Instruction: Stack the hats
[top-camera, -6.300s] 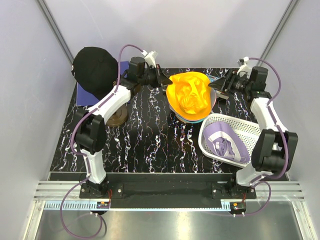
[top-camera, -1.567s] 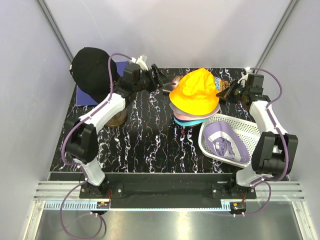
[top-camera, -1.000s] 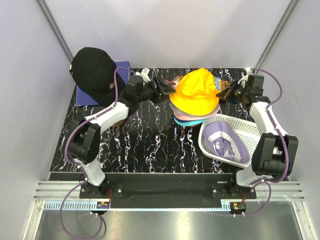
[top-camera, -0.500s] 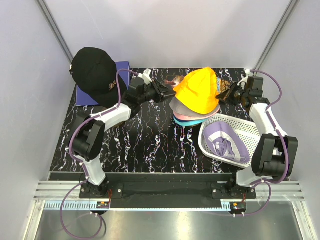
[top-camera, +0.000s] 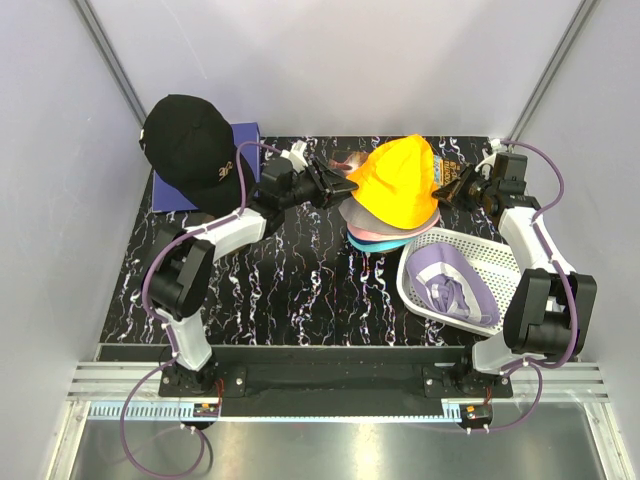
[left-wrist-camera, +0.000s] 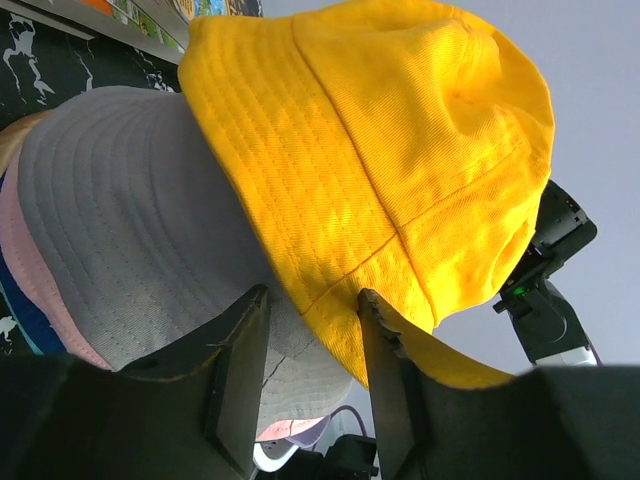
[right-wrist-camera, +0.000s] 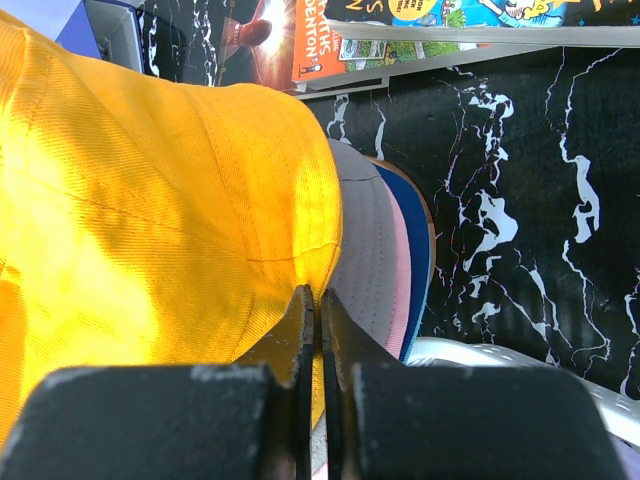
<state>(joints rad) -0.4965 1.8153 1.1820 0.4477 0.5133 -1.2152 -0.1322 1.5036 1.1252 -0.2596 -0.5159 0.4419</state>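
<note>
You're settling the orange hat, tilted atop the pile at the worktop's far side. Your right claw is pinched on its brim and your left claw gapes around the other edge; next, tug it level

The top camera looks down from above and behind the arm bases, far enough back to take in the whole table. Each wrist camera looks closely along its own tool. The left gripper and the right gripper face the orange hat from opposite sides, and all three views share that hat.
</note>
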